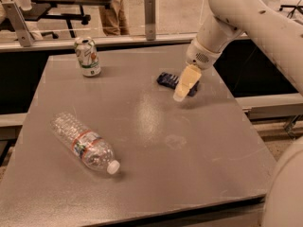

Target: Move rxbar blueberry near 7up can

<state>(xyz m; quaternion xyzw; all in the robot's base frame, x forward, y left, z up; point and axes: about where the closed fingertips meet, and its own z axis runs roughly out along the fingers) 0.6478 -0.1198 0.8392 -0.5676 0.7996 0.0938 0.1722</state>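
The bar [166, 79] lay flat on the table [199, 174], directly behind my gripper [179, 95] and partly covered by it. Only its dark blue left end and a sliver at the right showed. Whether I touched it, I could not tell, but my gripper was open, not clenched.

My arm [236, 13] came in from the upper right, and the wrist bent down and leftward so the pale gripper slanted toward the tabletop. The table's right edge ran near my gripper's right side, and the far edge lay a little way beyond the bar.

Left of my gripper the grey surface lay open all the way to the can [87, 56], which stood upright well apart, close to the far edge. A clear bottle [85, 143] lay on its side, down and to the left of my gripper, its white cap pointing toward the near edge.

The can showed green and red marks on white. The bottle wore a band with a red stripe, and the bar had pale stripes. I could read no lettering on any of them.
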